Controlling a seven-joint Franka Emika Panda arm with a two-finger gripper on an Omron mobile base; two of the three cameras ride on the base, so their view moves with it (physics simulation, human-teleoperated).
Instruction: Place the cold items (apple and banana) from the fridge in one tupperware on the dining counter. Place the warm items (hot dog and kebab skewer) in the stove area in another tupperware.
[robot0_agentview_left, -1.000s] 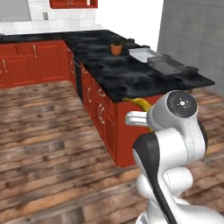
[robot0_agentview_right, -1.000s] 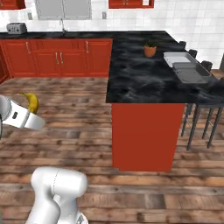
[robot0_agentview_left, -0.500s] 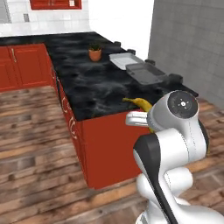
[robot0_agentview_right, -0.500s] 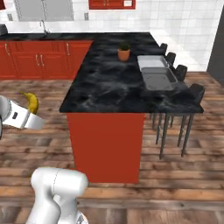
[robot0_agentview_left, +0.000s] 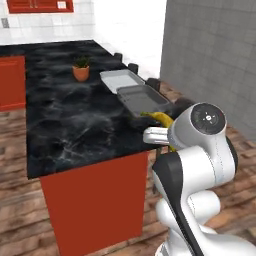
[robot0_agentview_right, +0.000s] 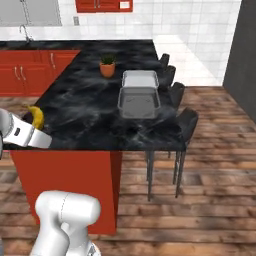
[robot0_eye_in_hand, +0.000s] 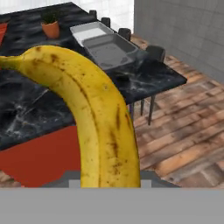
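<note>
While I look over the dark table (robot0_agentview_right: 85, 120), my end effector (robot0_eye_in_hand: 109, 181) is clamped on the banana (robot0_eye_in_hand: 94, 118), carrying it in the air beside the table's near end. Two grey tupperware tubs sit side by side further along, the nearer one (robot0_agentview_right: 139, 102) and the farther one (robot0_agentview_right: 140, 79), close to a potted plant (robot0_agentview_right: 107, 66).

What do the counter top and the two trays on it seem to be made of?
Counter top: looks like polished black marble or granite, with pale veins. Nearer tray: grey, matte, possibly plastic or metal; the look leaves it open. Farther tray: lighter grey, same plain finish.
</note>
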